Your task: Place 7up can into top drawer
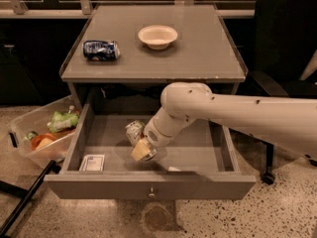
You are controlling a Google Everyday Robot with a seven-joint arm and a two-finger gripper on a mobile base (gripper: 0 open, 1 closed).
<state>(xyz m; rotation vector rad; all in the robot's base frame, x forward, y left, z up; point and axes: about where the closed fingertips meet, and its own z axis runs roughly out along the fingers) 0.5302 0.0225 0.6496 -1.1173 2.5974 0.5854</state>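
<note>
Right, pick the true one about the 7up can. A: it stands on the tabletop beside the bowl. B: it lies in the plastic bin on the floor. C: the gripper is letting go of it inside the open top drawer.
C: the gripper reaches down into the open top drawer, left of its middle, with its jaws opening to let go of the 7up can.

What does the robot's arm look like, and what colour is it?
The arm is creamy white, thick, smooth and rounded like a tube, with a few small dark dots. No cables show. Its gripper, inside the top drawer, looks yellowish-tan.
</note>
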